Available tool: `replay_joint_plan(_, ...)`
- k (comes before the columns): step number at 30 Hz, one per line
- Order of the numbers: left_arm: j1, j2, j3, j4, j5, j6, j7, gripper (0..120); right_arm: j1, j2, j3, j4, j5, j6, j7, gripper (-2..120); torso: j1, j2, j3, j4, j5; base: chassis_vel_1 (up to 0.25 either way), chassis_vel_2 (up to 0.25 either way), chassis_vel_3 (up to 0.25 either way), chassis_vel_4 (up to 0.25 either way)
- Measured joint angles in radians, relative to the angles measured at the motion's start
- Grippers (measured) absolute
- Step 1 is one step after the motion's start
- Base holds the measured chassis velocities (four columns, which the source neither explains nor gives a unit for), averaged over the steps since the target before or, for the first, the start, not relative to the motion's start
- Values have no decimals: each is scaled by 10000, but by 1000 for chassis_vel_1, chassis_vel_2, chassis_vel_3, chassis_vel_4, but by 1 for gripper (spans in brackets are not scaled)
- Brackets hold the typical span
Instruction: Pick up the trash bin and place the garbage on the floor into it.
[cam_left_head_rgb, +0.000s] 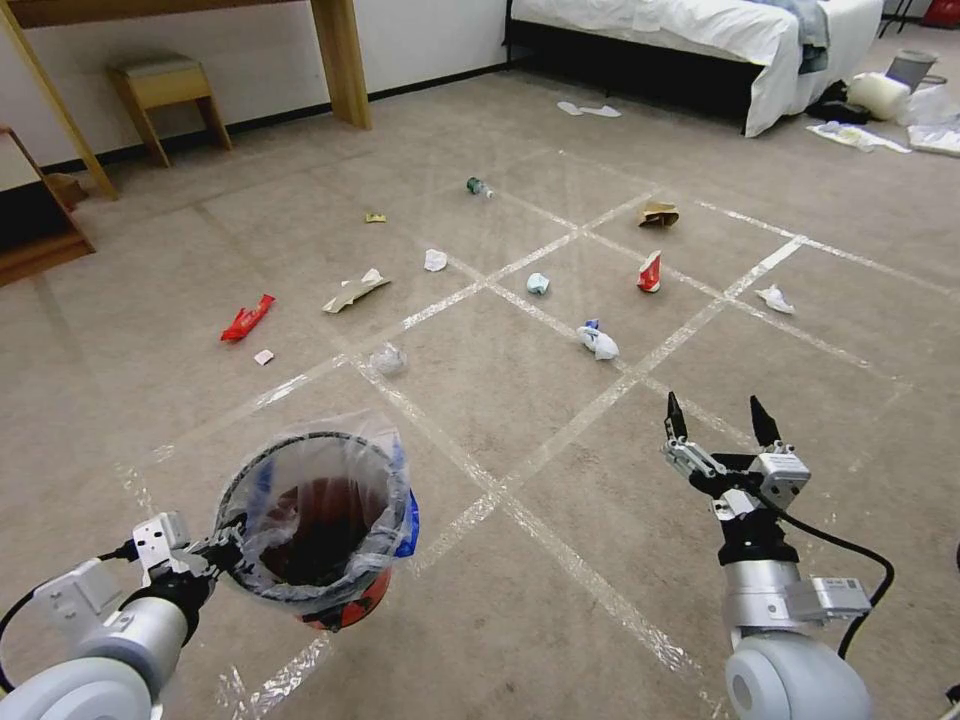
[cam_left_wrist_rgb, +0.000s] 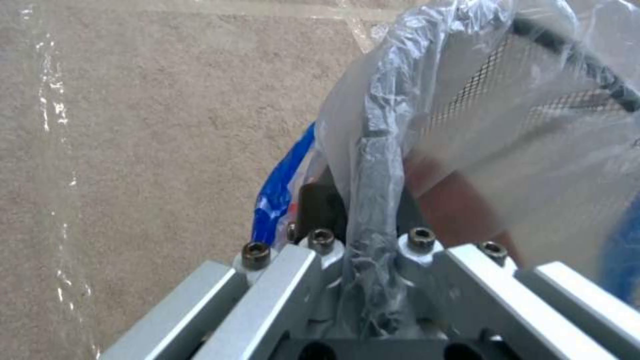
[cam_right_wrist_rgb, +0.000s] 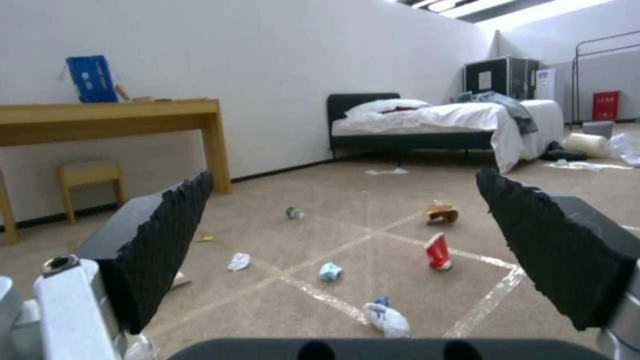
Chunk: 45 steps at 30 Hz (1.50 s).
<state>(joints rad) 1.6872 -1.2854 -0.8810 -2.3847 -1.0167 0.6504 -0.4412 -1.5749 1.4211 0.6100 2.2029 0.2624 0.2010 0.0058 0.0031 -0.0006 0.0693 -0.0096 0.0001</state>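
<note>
Head view: left pincer (cam_left_head_rgb: 232, 545) pinching round, crinkly-lined trash bin (cam_left_head_rgb: 345, 590); right pincer (cam_left_head_rgb: 721, 418) spread above short-pile floor (cam_left_head_rgb: 520, 390).

The floor (cam_left_head_rgb: 520, 420) is showing beige-brown, crossed by shiny clear tape lines in a grid; the trash bin (cam_left_head_rgb: 345, 600) is showing red-orange under a crinkled clear bag, with a blue patch (cam_left_head_rgb: 408, 525) at its rim; a red wrapper (cam_left_head_rgb: 246, 318) is lying beside a pale tan cardboard scrap (cam_left_head_rgb: 354, 291); a red-and-white carton (cam_left_head_rgb: 650, 272) is standing out near a brown paper bag (cam_left_head_rgb: 658, 213); a white tissue (cam_left_head_rgb: 435, 260) is gleaming; the right claw (cam_left_head_rgb: 720, 418) is showing black fingertips on silver metal.
</note>
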Motion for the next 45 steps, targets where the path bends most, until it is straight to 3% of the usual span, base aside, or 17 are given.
replay_joint_plan(16,-42,64,-100,33,-128,5,-21,2,-70,20,146,-111,-214,308,-283,100,-2,0,-1,1,0,-34,25,31,-33)
replay_joint_plan(45,-84,99,-50,-6,-156,6,-18,2,-228,174,104,-82,-349,418,-429,100,1,0,0,0,-1,-165,164,163,-170)
